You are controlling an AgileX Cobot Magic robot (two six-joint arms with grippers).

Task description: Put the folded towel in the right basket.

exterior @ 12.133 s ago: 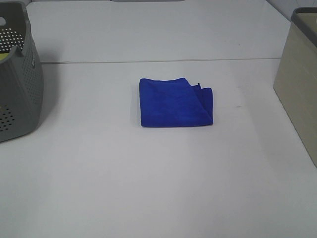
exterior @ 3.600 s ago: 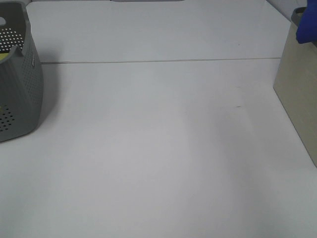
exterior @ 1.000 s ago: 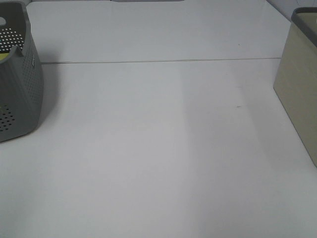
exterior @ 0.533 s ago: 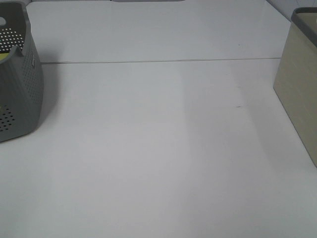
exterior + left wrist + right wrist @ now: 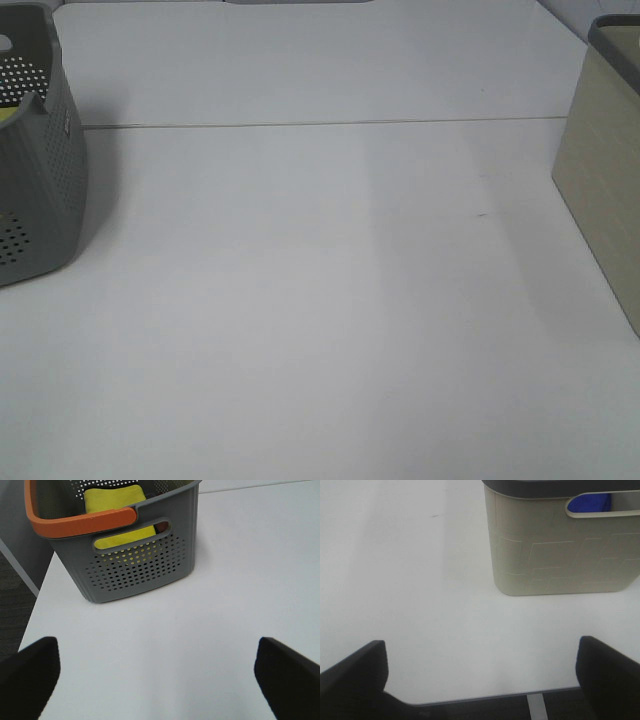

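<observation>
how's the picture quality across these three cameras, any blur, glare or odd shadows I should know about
Exterior high: flat, even light, slightly soft; the white table looks washed out, with only a faint shadow beside the grey basket. Left wrist: the basket is sharp, and the left gripper fingers are dark, blurred shapes at the corners. Right wrist: soft focus, blurred fingers on the right gripper, and blue towel visible through the beige basket handle slot.

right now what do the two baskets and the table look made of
Left basket: likely moulded grey plastic, matte, with punched holes and an orange rim. Right basket: beige, smooth, probably plastic too, with faint embossed panels and a dark rim. Table: white, smooth, slightly glossy, perhaps laminate.
</observation>
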